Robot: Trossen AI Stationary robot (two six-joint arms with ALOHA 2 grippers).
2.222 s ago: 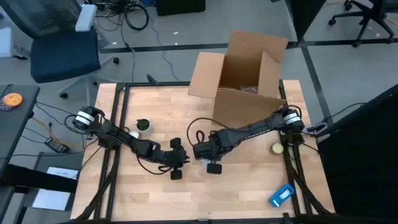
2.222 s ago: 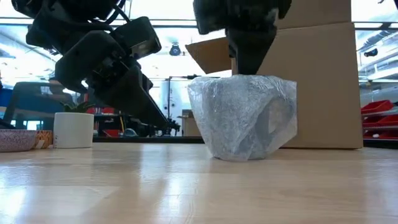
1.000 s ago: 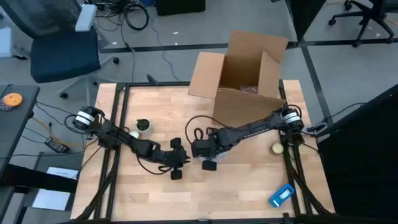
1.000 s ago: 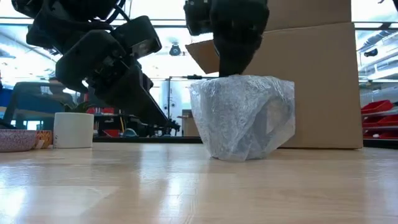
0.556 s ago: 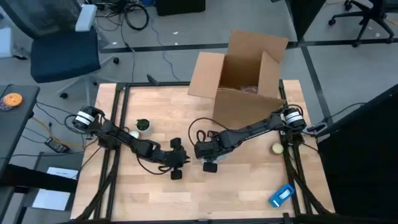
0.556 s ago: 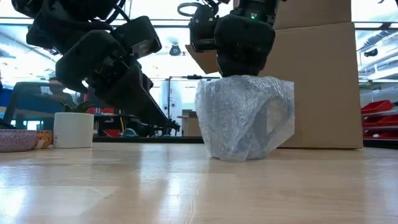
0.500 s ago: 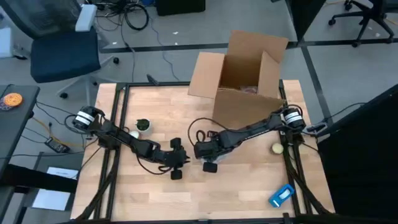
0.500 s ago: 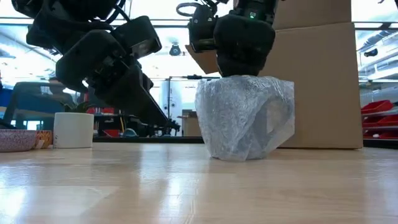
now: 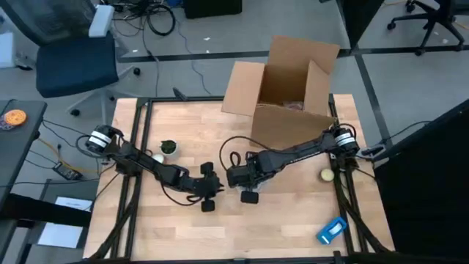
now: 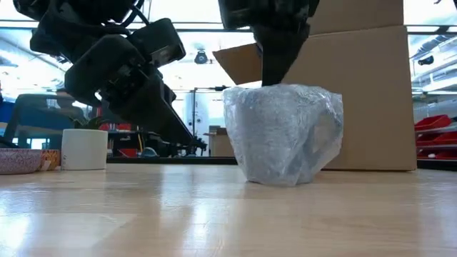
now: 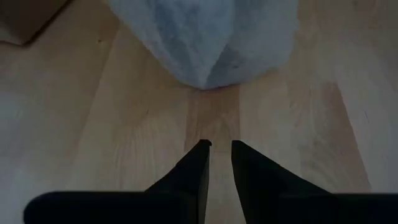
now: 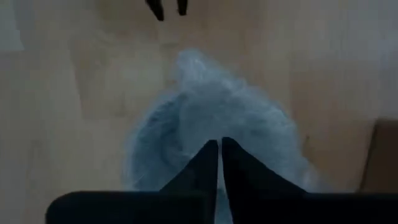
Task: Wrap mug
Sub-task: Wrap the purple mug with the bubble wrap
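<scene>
Centrally on the wooden desk (image 9: pixel 183 227), in front of the open cardboard box (image 9: pixel 282 92) at its far edge, stands the bubble-wrapped mug (image 10: pixel 284 132), upright. Directly above it, the right gripper (image 12: pixel 219 149) has its fingers nearly together, seemingly pinching the wrap's top. Just beside it, the left gripper (image 11: pixel 217 152) waits, barely parted, holding nothing and pointing straight at the mug.

The wooden table (image 9: pixel 293 220) is carrying a bubble-wrapped mug (image 10: pixel 283 132), cardboard box (image 9: pixel 286 88), white cup (image 10: pixel 84 148) and blue packet (image 9: pixel 332 229).
</scene>
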